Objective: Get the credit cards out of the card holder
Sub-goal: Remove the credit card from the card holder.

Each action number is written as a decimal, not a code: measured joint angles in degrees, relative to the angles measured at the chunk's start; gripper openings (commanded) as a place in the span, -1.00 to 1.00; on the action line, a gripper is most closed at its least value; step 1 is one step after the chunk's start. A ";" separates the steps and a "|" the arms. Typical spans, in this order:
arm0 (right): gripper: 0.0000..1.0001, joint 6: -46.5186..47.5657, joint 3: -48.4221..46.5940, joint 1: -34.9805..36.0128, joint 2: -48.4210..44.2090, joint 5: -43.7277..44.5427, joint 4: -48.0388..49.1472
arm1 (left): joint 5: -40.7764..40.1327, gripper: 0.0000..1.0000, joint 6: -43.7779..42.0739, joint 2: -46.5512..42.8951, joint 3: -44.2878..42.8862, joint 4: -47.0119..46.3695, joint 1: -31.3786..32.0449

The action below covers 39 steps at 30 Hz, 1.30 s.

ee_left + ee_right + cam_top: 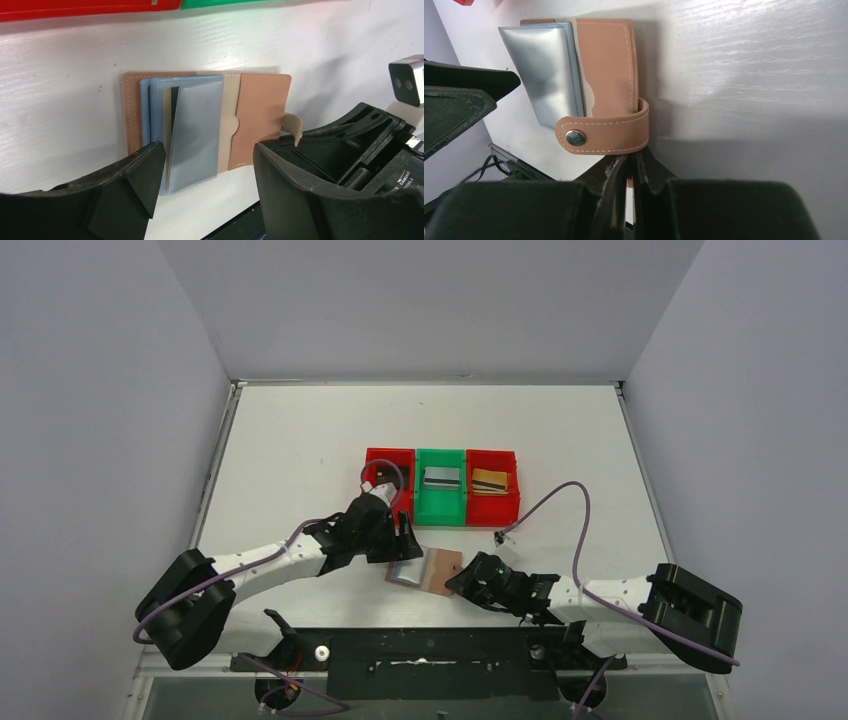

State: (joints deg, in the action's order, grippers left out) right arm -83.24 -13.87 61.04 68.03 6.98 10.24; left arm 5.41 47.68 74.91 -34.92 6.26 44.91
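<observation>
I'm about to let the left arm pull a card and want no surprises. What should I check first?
1. Card holder lies open: ok.
2. Card sticks out of its slot: no.
3. Left gripper open, a finger on each side of the plastic sleeves: ok.
4. Right gripper shut at the holder's edge: ok.
5. Holder truly pinned by it: cannot tell.

**Robot test cell: lab bench setup**

A left arm (270,562) and a right arm (600,595) are sitting bolted at the near edge of a white table (300,440). Plain grey panels (100,440) are enclosing it. A purple cable (560,502) is trailing loose. Red and green plastic bins (441,519) are standing mid-table.
</observation>
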 measured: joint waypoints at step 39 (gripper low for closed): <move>-0.73 -0.72 1.75 -1.44 -1.25 -0.94 1.77 | 18.05 0.11 4.70 13.18 -2.43 -16.44 0.87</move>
State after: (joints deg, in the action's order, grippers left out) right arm -83.96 -12.12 59.59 66.78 6.04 12.01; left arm 23.46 52.38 88.09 -37.34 -10.17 45.78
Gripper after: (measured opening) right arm 0.101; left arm 0.553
